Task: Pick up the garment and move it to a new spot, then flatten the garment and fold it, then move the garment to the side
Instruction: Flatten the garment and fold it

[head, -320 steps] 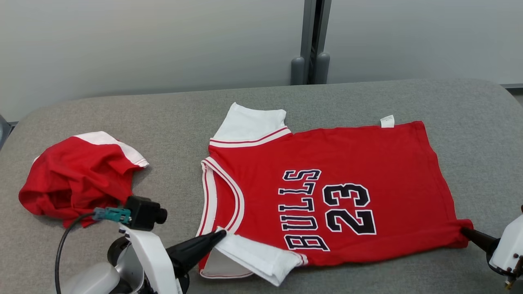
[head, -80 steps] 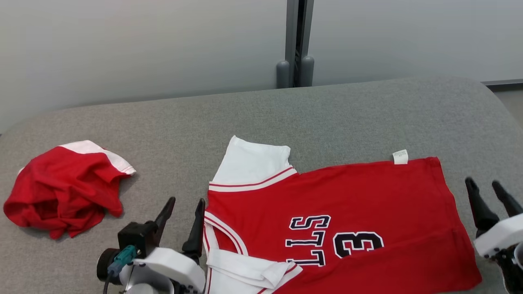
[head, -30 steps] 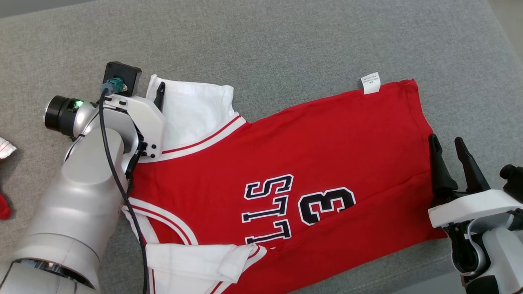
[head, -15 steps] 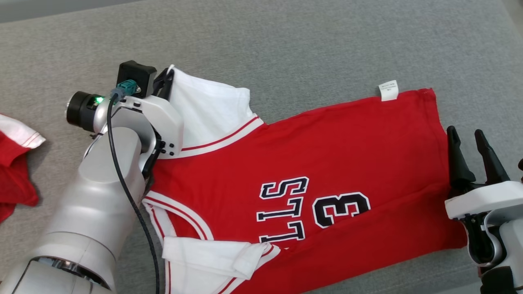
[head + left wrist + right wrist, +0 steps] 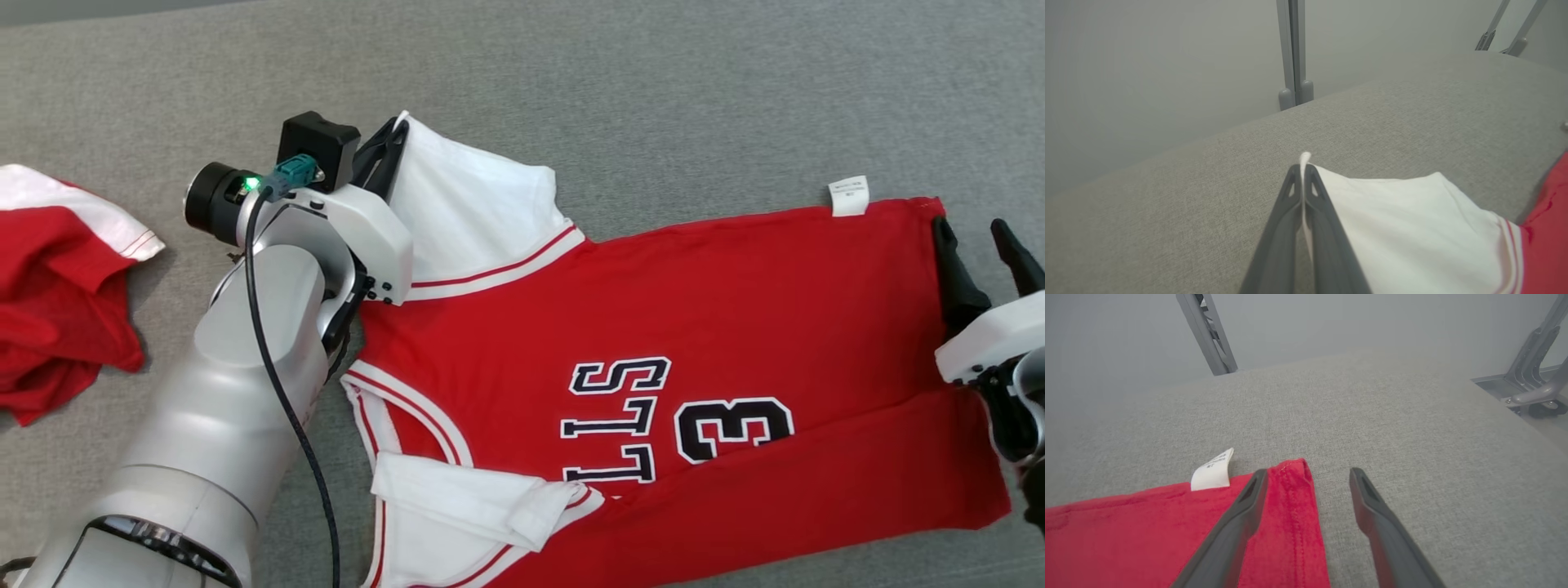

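The garment (image 5: pixel 694 327) is a red jersey with white sleeves and black lettering, spread on the grey cushioned table. My left gripper (image 5: pixel 393 135) is shut on the far corner of its white sleeve (image 5: pixel 473 208), lifting that edge a little. In the left wrist view my left gripper (image 5: pixel 1302 171) pinches the sleeve (image 5: pixel 1412 228) between its tips. My right gripper (image 5: pixel 980 233) stands open at the far hem corner. In the right wrist view my right gripper (image 5: pixel 1308 475) straddles the red hem corner (image 5: pixel 1294 506), one finger over the cloth and one over bare table, beside a white tag (image 5: pixel 1213 473).
A second crumpled red and white garment (image 5: pixel 57 286) lies at the left of the table. Grey table surface (image 5: pixel 653 98) stretches beyond the jersey. A metal post (image 5: pixel 1292 49) stands behind the table, and metal frame legs (image 5: pixel 1535 355) show at the right.
My left gripper has shut on the sleeve corner and raised it slightly. The head camera has shifted, so the whole scene sits further right and the second garment shows more.
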`<state>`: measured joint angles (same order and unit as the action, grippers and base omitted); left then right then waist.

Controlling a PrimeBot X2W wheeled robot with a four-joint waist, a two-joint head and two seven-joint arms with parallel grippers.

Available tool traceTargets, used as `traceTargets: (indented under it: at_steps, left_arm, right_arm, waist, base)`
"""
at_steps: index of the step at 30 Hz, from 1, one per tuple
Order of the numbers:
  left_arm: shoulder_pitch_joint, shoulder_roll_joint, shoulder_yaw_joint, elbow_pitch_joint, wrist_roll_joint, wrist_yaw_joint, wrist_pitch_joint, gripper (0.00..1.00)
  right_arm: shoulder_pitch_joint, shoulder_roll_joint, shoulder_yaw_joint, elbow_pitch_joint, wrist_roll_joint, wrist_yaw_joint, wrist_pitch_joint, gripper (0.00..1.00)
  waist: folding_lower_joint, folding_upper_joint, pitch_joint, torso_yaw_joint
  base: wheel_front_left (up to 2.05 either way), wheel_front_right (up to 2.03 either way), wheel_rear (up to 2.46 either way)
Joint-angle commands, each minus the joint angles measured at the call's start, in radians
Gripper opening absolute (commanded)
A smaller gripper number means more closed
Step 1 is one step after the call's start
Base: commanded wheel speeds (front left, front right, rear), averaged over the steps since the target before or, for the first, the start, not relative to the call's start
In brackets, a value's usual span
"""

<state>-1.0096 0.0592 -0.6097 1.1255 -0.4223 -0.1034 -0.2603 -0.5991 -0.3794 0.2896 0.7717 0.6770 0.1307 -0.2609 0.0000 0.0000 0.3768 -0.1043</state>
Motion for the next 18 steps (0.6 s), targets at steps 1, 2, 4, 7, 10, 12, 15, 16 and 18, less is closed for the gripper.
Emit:
traceTargets:
  at_steps: [1,2,4,7,10,12,15,16,18]
  left_arm:
    - [0.007,0.004,-0.003,-0.025,-0.003,-0.002,-0.006,0.0]
    - [0.01,0.003,-0.004,-0.034,-0.003,-0.003,-0.006,0.0]
    - [0.013,0.001,-0.004,-0.052,-0.004,-0.004,-0.005,0.0]
    - [0.016,0.001,-0.004,-0.066,-0.004,-0.002,-0.005,0.0]
    - [0.018,-0.001,-0.001,-0.081,-0.003,0.004,-0.005,0.0]
    - [0.02,-0.001,0.001,-0.089,-0.002,0.005,-0.005,0.0]
    - [0.026,-0.001,0.003,-0.096,-0.001,0.004,-0.005,0.0]
    - [0.027,-0.001,0.004,-0.098,-0.001,0.004,-0.005,0.0]
    - [0.028,0.0,0.006,-0.101,0.0,0.004,-0.005,0.0]
  right_arm:
    - [-0.043,-0.038,0.05,0.039,0.002,0.0,0.002,1.0]
    - [-0.06,-0.058,0.079,0.06,-0.013,0.0,0.001,1.0]
    - [-0.088,-0.069,0.12,0.095,0.002,0.0,0.005,1.0]
    - [-0.114,-0.088,0.158,0.122,0.019,0.0,0.013,1.0]
    - [-0.144,-0.109,0.218,0.149,0.038,0.0,0.021,1.0]
    - [-0.162,-0.118,0.253,0.163,0.053,0.0,0.02,1.0]
    - [-0.188,-0.13,0.301,0.185,0.067,0.0,0.017,1.0]
    - [-0.195,-0.132,0.317,0.19,0.07,0.0,0.017,1.0]
    - [-0.211,-0.133,0.347,0.203,0.081,0.0,0.017,1.0]
  waist:
    - [0.0,0.0,0.01,0.022]
    - [0.0,0.0,0.013,0.029]
    - [0.0,0.0,0.019,0.041]
    - [0.0,0.0,0.024,0.052]
    - [0.0,0.0,0.029,0.065]
    - [0.0,0.0,0.031,0.07]
    - [0.0,0.0,0.034,0.076]
    - [0.0,0.0,0.034,0.078]
    - [0.0,0.0,0.036,0.081]
  base:
    - [0.0,0.0,0.0]
    - [0.0,0.0,0.0]
    - [0.0,0.0,0.0]
    - [0.0,0.0,0.0]
    - [0.0,0.0,0.0]
    - [0.0,0.0,0.0]
    - [0.0,0.0,0.0]
    - [0.0,0.0,0.0]
    - [0.0,0.0,0.0]
